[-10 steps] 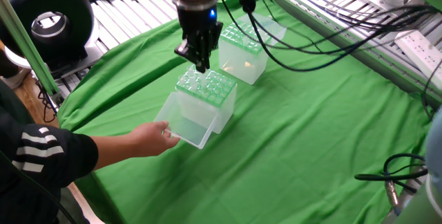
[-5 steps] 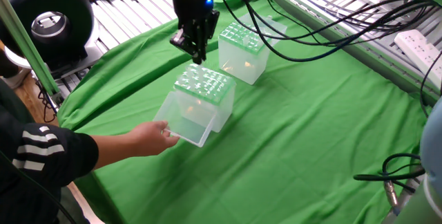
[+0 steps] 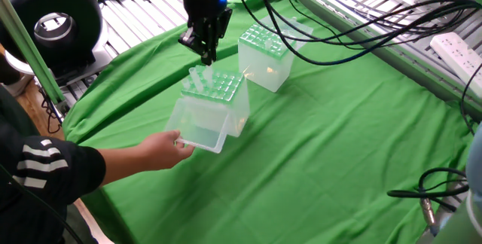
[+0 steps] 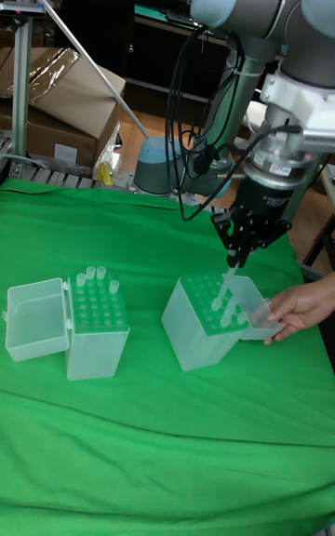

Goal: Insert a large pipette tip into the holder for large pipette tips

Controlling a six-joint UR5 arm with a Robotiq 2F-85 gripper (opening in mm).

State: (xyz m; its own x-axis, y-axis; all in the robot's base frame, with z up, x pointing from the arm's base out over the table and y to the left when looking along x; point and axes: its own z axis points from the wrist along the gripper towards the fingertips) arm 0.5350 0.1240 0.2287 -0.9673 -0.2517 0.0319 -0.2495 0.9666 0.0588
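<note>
Green-draped table [image 3: 339,146], green-topped holder [image 3: 213,101], second tip box [image 3: 263,57], apparently both resting

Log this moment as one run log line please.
phase: tip removal | pincer: above holder for large pipette tips, shut on large pipette tip | holder: tilted, lid in person's hand | second tip box: apart

Bright, even light falls on the green cloth [image 3: 316,146] in both views, and the shadows under the boxes are soft and faint. The far room in the tall view is dim. A small glowing spot shines on the far clear box [image 3: 263,65], and both pictures are a little blurry.
</note>
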